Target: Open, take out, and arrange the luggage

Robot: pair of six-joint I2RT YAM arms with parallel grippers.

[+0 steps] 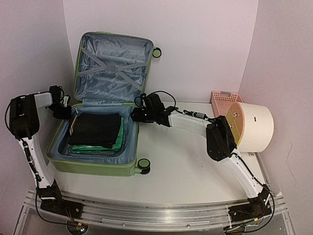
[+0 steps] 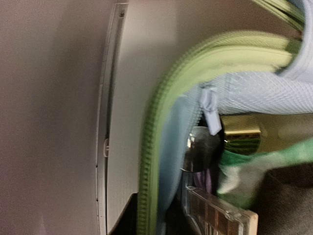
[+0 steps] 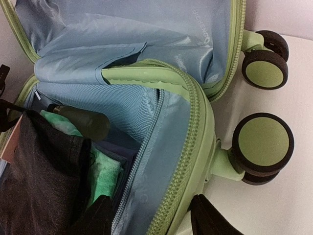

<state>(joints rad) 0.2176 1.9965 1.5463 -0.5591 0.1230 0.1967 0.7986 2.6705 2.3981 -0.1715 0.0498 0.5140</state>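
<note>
The light-green luggage (image 1: 93,164) lies open on the table, its lid (image 1: 115,54) standing against the back wall. Inside are a black garment (image 1: 95,128), green cloth (image 1: 110,147) and a dark bottle (image 3: 83,122). My left gripper (image 1: 62,111) is at the left rear corner, over the zipper rim (image 2: 146,147). That view is blurred, so its jaws are unclear. My right gripper (image 1: 135,115) is at the right rear corner. Its jaws straddle the shell wall (image 3: 195,161), one finger (image 3: 210,220) pressed against the outside.
A pink slotted basket (image 1: 224,100) and a cream drum (image 1: 254,126) stand at the right, behind my right arm. Black-and-green wheels (image 3: 261,147) stick out from the suitcase's right side. A clear compartmented box (image 2: 220,215) lies inside near the left corner.
</note>
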